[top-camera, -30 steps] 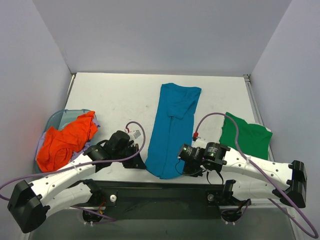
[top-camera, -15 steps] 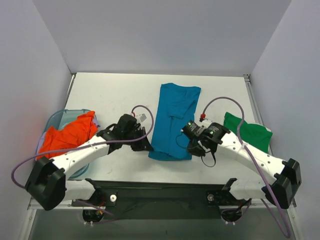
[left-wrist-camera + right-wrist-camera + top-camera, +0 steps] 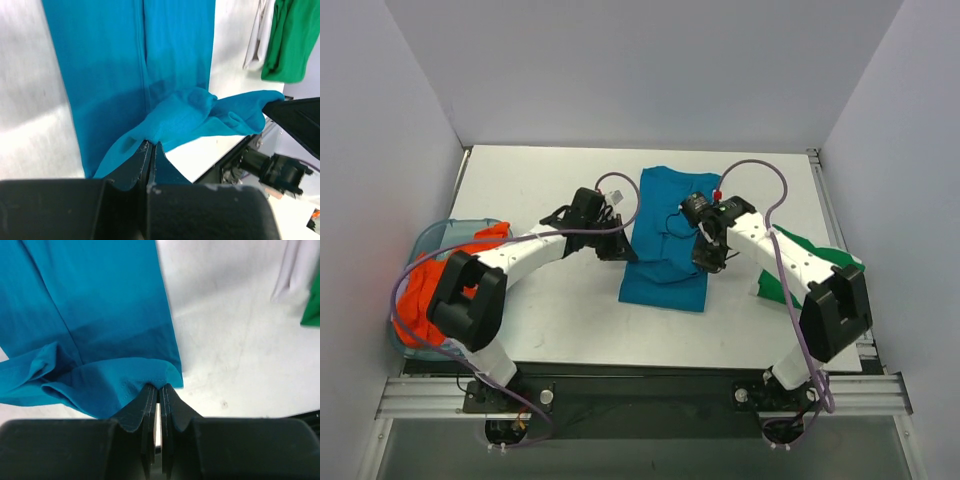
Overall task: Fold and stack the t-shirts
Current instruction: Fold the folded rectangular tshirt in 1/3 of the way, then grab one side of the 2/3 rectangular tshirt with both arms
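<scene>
Both sets of fingers are pinched shut on the teal shirt [image 3: 665,275]: my left fingers [image 3: 140,160] grip its left edge, my right fingers [image 3: 149,399] its right edge. The held end is lifted and bunched over the shirt's middle, and the rest lies flat mid-counter [image 3: 540,190]. The green shirt [image 3: 825,256] lies right of the teal one. The orange shirt [image 3: 412,308] sits in the basket [image 3: 432,236], left of it.

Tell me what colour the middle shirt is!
The t-shirt is teal blue, clearest in the top view.
</scene>
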`<state>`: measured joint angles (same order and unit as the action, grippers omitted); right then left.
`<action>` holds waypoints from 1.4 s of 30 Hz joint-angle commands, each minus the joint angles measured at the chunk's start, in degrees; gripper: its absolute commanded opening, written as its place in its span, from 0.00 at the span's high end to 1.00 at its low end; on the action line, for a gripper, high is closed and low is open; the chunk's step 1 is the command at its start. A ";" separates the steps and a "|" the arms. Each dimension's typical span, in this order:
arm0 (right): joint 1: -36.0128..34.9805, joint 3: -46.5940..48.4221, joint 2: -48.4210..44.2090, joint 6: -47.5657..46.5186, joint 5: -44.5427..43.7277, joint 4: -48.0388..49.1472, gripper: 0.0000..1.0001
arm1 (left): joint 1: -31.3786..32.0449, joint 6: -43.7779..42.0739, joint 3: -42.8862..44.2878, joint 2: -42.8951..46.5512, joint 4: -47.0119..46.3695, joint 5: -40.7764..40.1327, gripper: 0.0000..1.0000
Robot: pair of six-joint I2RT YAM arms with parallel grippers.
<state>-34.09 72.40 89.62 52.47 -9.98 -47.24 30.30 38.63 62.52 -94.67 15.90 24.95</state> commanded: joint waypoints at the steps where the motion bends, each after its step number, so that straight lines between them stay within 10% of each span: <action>1: 3.14 4.93 4.67 -4.74 -0.31 -1.71 1.00 | -0.77 -3.12 6.11 -3.84 -0.88 0.98 1.00; 15: 11.40 19.70 22.07 -13.00 2.24 -1.97 1.00 | -4.46 -5.59 22.64 -19.93 3.35 -1.57 1.00; 17: 12.02 22.15 23.48 -13.53 2.77 -2.15 0.95 | -4.81 -5.41 23.61 -21.16 1.94 -0.96 0.72; 19: 12.99 23.92 25.33 -14.84 4.70 -2.06 0.63 | -5.08 -5.76 24.66 -21.34 2.03 -1.39 0.41; 22: 13.60 26.12 25.69 -16.34 5.32 -2.06 0.43 | -5.34 -7.25 23.70 -18.98 1.15 -2.19 0.25; 29: 13.70 22.27 20.51 -17.92 6.97 -0.75 0.36 | -5.43 -9.10 13.52 -10.28 -1.13 -0.78 0.27; 42: 10.10 -10.69 2.84 -12.13 18.94 13.92 0.60 | -4.03 -8.13 -7.23 0.19 -3.86 -0.78 0.37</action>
<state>-22.31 66.37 95.42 37.98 6.44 -35.70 25.52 30.85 56.95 -97.93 14.85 23.86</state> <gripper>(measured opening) 0.409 0.634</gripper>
